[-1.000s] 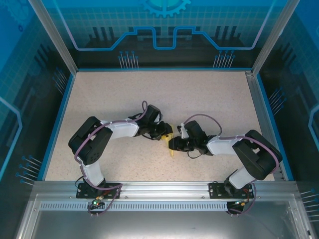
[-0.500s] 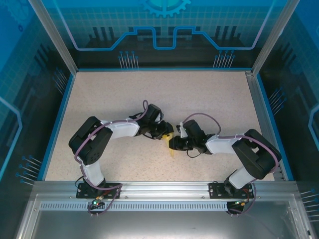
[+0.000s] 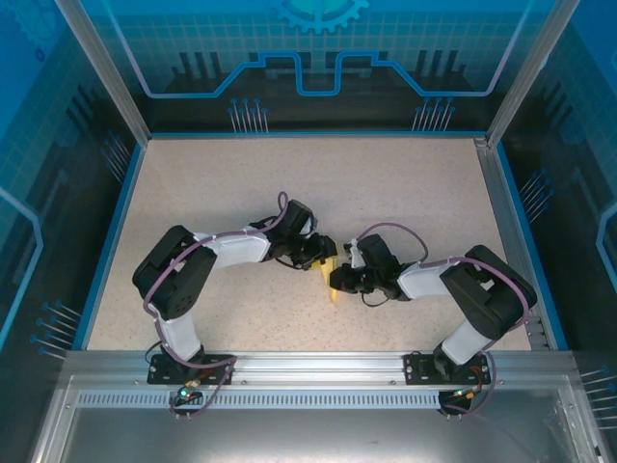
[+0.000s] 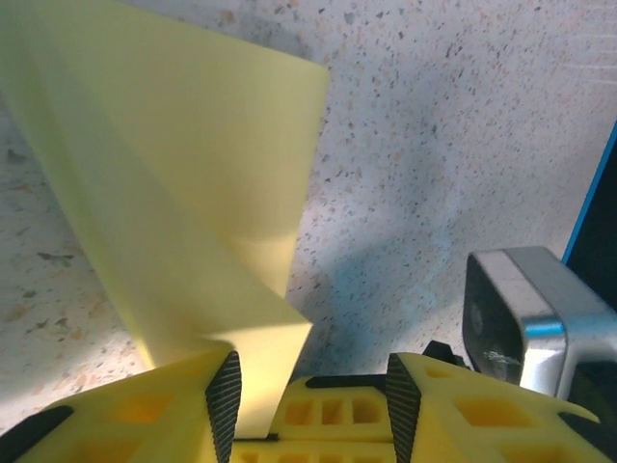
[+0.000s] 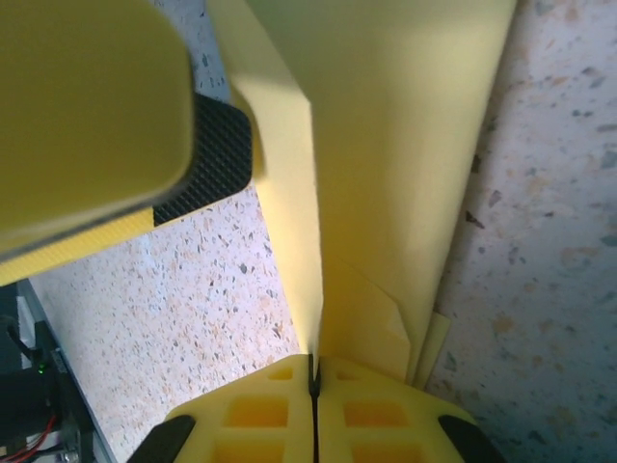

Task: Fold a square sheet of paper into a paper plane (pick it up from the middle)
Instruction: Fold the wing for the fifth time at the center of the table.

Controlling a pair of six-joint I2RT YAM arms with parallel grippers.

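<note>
The sheet of paper is pale yellow and folded into a narrow, layered shape. It is held off the speckled table between the two arms, its pointed end towards the near edge. My right gripper is shut on the paper, with the centre fold pinched between its jaws. My left gripper is open. A flap of the paper rests against its left pad, and the right pad stands clear. In the top view the left gripper and the right gripper meet at the paper.
The left gripper's yellow finger hangs close over the paper in the right wrist view. A silver housing on the right arm sits just right of the left jaws. The table has a blue rim and a metal rail in front.
The right jaws have closed onto the paper's fold. The left jaws have parted and no longer pinch it. Both arms have barely shifted.
</note>
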